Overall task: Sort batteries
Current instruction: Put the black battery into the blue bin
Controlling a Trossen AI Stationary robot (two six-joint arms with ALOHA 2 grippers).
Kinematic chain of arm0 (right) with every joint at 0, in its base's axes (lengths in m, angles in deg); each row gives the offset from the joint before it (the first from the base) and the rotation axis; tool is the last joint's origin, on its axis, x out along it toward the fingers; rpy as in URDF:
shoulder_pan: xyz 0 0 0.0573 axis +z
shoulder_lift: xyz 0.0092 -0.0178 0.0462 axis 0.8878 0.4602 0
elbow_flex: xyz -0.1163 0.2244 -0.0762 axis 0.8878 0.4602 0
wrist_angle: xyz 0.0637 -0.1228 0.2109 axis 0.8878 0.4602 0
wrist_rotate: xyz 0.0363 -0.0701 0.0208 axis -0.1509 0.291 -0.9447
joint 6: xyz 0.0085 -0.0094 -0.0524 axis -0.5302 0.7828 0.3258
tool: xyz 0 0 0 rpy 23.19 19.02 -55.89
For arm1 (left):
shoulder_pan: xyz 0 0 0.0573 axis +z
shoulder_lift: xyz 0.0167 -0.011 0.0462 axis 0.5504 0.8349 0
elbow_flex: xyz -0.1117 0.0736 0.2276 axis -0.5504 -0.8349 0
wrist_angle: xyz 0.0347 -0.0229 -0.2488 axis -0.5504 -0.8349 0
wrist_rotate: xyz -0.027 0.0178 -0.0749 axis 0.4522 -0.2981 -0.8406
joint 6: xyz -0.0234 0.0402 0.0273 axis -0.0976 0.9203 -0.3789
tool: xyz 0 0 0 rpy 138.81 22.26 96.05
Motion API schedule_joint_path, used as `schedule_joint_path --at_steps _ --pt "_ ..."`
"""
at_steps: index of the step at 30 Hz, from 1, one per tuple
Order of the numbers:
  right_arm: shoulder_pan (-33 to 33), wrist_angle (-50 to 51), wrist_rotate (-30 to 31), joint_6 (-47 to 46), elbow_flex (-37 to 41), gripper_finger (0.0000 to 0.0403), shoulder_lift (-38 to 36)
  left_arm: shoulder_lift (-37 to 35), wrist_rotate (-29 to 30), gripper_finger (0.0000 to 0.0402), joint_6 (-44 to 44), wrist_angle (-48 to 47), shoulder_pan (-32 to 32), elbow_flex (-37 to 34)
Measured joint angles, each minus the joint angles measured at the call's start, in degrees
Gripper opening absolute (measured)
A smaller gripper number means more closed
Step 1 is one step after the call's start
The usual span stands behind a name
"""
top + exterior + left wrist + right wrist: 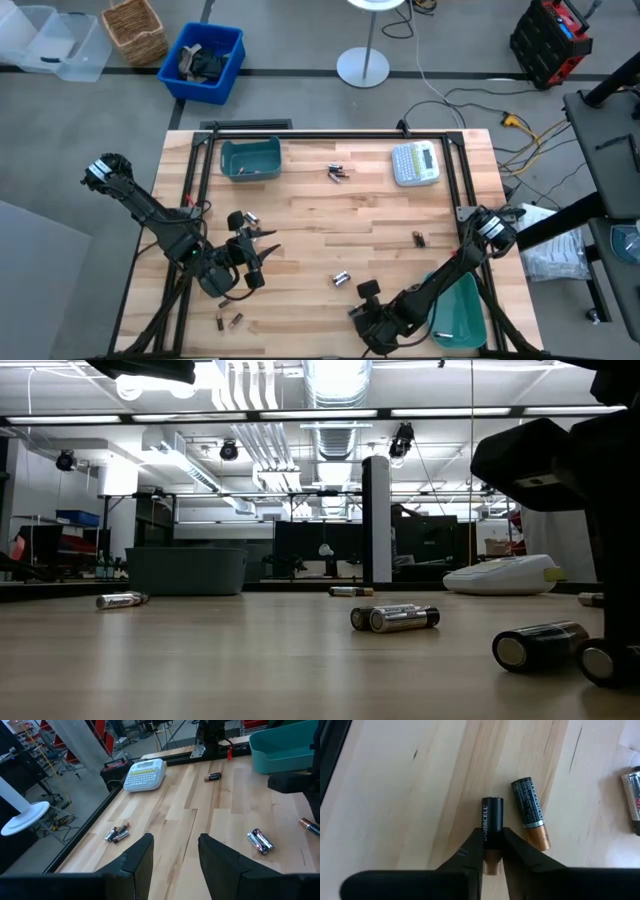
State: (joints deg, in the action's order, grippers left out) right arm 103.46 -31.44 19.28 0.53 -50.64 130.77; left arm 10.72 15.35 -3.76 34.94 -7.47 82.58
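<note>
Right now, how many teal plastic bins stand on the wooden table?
2. One teal plastic bin sits at the far left of the wooden table; the other teal bin sits at its near right corner. None seems hidden.

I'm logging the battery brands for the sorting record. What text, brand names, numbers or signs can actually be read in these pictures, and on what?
"DURACELL": on the black-and-copper battery that the right tool is shut on.
Small print on the second black-and-copper battery lying beside it: too small to read.
Red lettering on the silvery battery at the picture's edge: cut off, unreadable.
Keys and screen of the label maker: too small to read.
</note>
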Motion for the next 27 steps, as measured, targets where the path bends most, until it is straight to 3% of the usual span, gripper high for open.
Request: schedule_joint_path --at_steps 14,17,23,27 --pt "0.0 0.5 -3.2 -0.3 0.4 0.0036 -5.0 0.0 -0.3 0.0136 0.0 1.9 0.0 0.0" --pt "0.0 -0.1 -2.9 -0.5 0.4 0.0035 -7.7 0.0 -3.9 0.0136 0.0 3.5 0.0 0.0" --pt "-1.5 -3.3 10.0 4.4 0.3 0.0035 -12.6 1.3 -15.2 0.0136 3.9 8.5 0.0 0.0" --pt "-4.4 -7.9 14.6 11.3 0.3 0.0034 -14.1 4.0 -19.8 0.0136 9.7 13.6 0.1 0.0"
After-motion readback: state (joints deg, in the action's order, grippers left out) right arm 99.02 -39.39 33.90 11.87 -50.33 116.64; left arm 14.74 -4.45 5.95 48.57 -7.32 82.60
